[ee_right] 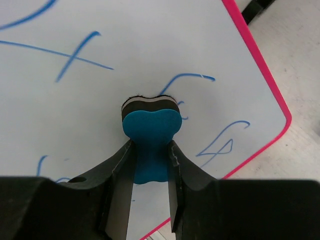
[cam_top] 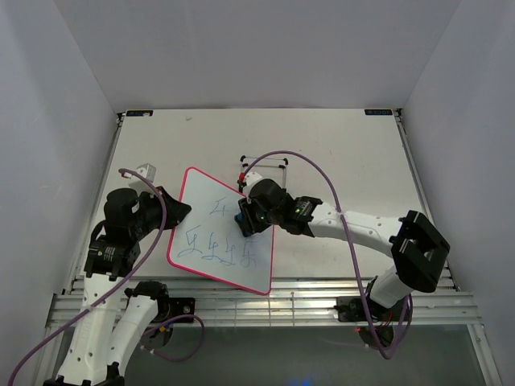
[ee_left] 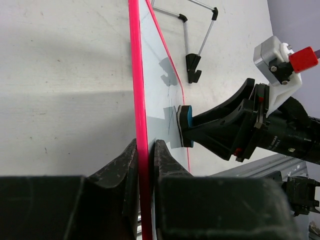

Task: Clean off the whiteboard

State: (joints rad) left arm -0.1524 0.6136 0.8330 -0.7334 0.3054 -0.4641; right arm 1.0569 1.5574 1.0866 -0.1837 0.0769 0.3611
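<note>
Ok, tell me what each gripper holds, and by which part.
Left gripper clamps the whiteboard by its pink edge; right gripper pinches the blue eraser at its narrow middle.

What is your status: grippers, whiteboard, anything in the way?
Left gripper shut on whiteboard edge. Right gripper shut on blue eraser, pad against board. Blue writing not yet erased. Wire stand beyond far corner, not in the way.

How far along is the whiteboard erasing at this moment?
Done: the left hand clamps the whiteboard by its pink edge, and the right hand grips the blue eraser. In hand: the eraser's pad presses against the board near some writing. Left: nearly everything, it seems; blue scribbles run across the board.
</note>
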